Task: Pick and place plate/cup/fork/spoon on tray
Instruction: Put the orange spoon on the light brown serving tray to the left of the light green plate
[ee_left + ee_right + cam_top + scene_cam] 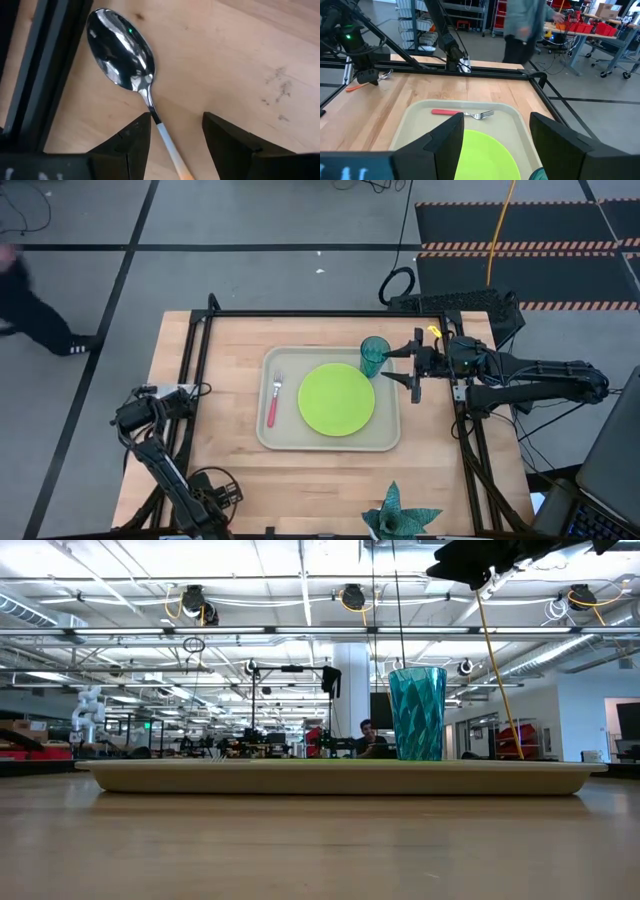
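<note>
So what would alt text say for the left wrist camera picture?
A spoon with a shiny silver bowl lies on the wooden table, its handle running between the open left gripper poised just above it. A black frame rail runs alongside.

Plate (336,399), fork (272,399), upright cup (374,356) on tray (330,443) — spoon (122,52) on table.

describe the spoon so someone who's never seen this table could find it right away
Start at the beige tray in the middle of the wooden table, then go to the table's left edge, where the left gripper hangs open. The spoon lies on the bare wood right under it, off the tray. Its orange handle and rounded silver bowl set it apart from the red-handled fork on the tray.
</note>
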